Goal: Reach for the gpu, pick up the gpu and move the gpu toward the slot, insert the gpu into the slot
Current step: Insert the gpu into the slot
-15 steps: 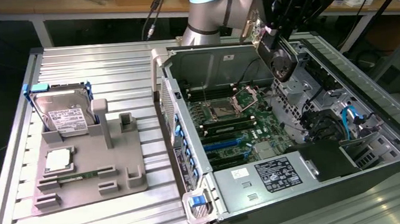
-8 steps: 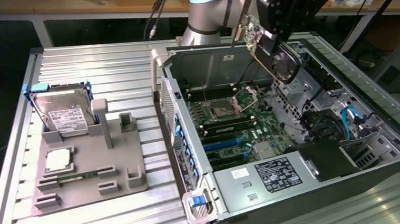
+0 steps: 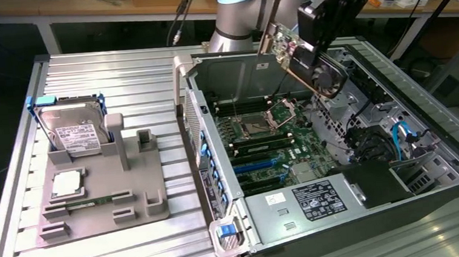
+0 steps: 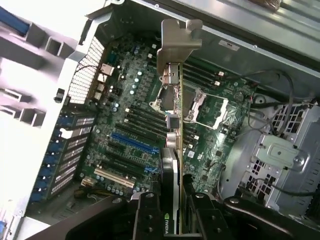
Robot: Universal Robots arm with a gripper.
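One card in the clamp: the gripper [image 4: 173, 206] is closed on the gpu [image 4: 170, 167], a finger [image 4: 149, 215] pressed on each flat face near the NVIDIA mark. The wrist view sees the card edge-on, with its silvery bracket [image 4: 179, 37] at the end away from the fingers. Below it lies the green motherboard [image 4: 125, 100]. The blade crosses the square processor socket [image 4: 202, 107], and the blue slot [image 4: 134, 142] sits off to one side of the card, not under its edge. The card looks clear of the board, though the gap is hard to judge edge-on. In the exterior view the card hangs tilted over the far end of the open case [image 3: 191, 107]. On the slatted table [image 3: 104, 70], toward the exterior view's left, a grey fixture [image 3: 97, 201] holds a silver hard drive [image 3: 74, 130], well apart from the arm.
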